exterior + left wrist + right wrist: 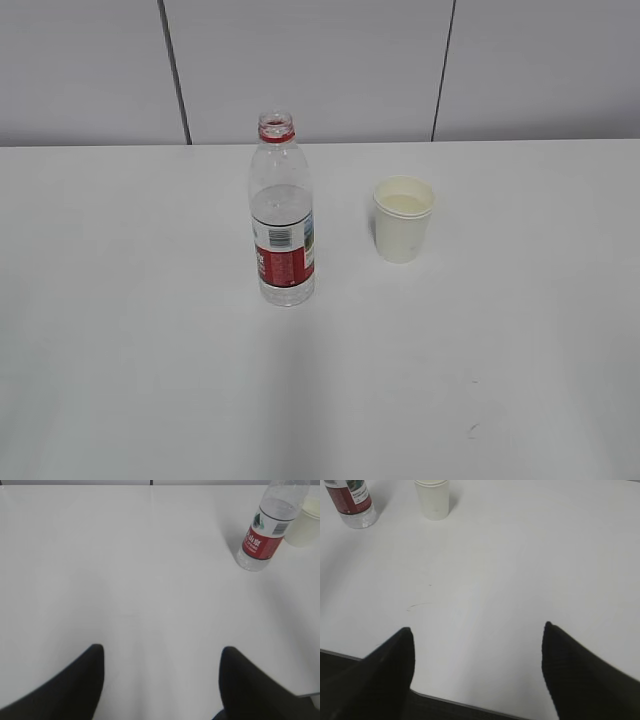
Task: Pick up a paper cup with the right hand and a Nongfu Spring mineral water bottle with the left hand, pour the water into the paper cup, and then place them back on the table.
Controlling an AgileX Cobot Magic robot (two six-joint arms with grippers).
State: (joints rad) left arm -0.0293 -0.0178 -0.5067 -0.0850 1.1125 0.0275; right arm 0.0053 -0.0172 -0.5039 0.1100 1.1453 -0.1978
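With both the left gripper [162, 680] and right gripper [477, 665] spread wide and empty, the uncapped, roughly half-full bottle [281, 215] and the thin, crushable cup [403, 219] stand upright, near each other mid-table [130, 330]; probably best grasped gently at mid-body.

The left end effector [162, 680] is wide open. Its two black fingers [75, 690] stick up from the bottom of the left wrist view and hold nothing. The right end effector [477, 670] is wide open too, its two black fingers [580, 675] far apart and empty. Neither arm shows in the exterior view.
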